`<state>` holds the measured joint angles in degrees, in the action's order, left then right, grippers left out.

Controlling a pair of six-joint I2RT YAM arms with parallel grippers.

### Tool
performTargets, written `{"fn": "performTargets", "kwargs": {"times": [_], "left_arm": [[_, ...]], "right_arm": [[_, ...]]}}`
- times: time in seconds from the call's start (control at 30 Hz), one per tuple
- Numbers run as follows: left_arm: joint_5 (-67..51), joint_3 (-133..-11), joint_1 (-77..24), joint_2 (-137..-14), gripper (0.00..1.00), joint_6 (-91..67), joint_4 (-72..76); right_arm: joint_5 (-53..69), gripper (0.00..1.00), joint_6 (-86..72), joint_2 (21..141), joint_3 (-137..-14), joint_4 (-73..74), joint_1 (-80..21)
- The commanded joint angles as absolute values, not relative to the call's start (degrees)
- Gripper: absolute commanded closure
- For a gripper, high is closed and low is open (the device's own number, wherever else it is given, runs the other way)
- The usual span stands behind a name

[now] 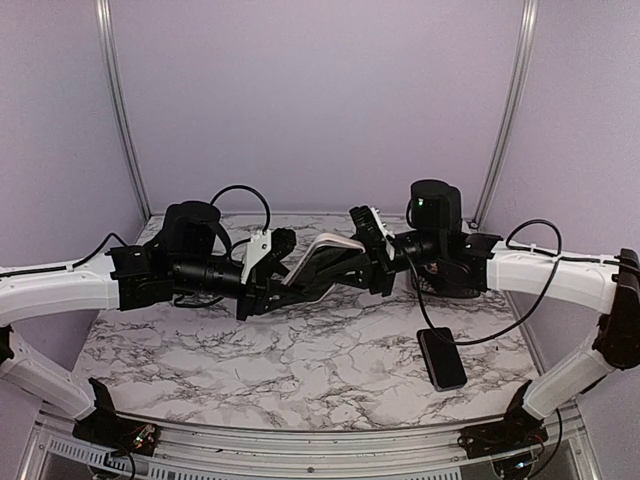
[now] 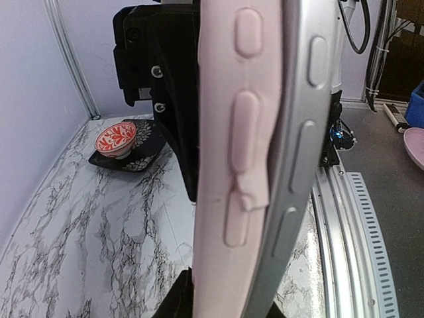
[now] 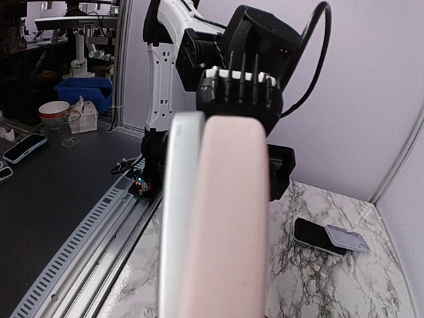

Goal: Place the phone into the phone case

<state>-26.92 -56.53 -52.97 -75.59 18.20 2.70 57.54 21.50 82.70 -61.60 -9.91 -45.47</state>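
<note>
Phone (image 2: 311, 132), silver edge partly out of the pink case (image 2: 232, 165), held mid-air at frame centre, well above the table (image 1: 300, 370), left gripper (image 1: 280, 272) and right gripper (image 1: 372, 242) clamped on opposite ends, dark handset (image 1: 442, 357) lower right by the table's edge.

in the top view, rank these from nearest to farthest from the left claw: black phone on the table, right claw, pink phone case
1. pink phone case: in the left claw itself, raised at mid-table.
2. right claw: on the case's other end, just right of centre.
3. black phone: flat on the table, front right, clearly farthest.
</note>
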Motion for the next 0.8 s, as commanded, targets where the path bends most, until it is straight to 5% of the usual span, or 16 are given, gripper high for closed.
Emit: {"fn": "performTargets", "kwargs": {"times": [0.0,0.03,0.17,0.23,0.37,0.43,0.5,0.77], "left_arm": [[-27.2,-58.5,-53.1,-75.3,0.87,16.7,5.4],[-27.2,-58.4,-53.1,-75.4,0.98,16.6,5.4],[-25.5,-57.8,-53.2,-74.8,1.0,16.6,5.7],[-22.1,-57.1,-53.3,-74.5,1.0,17.8,5.7],[-14.4,-55.2,-53.3,-74.2,1.0,21.8,4.4],[-11.4,-54.5,-53.3,-74.2,1.0,23.5,3.4],[-9.7,-54.1,-53.7,-74.1,1.0,25.3,2.3],[-1.4,-54.2,-56.1,-75.3,1.0,30.4,0.1]], "right_arm": [[60.0,1.0,23.0,82.6,-64.9,-11.9,-46.3],[60.0,1.0,23.0,82.5,-64.9,-11.8,-46.3],[59.8,0.99,24.3,82.4,-64.5,-9.8,-46.3],[58.6,0.91,27.0,82.4,-65.2,-5.3,-46.3],[50.1,0.34,30.5,82.0,-65.2,1.9,-46.2],[44.9,0.25,30.8,81.4,-65.2,3.5,-46.1],[41.4,0.02,31.3,80.4,-65.3,4.3,-46.1],[38.0,0.07,39.2,81.5,-69.7,10.3,-47.1]]}}
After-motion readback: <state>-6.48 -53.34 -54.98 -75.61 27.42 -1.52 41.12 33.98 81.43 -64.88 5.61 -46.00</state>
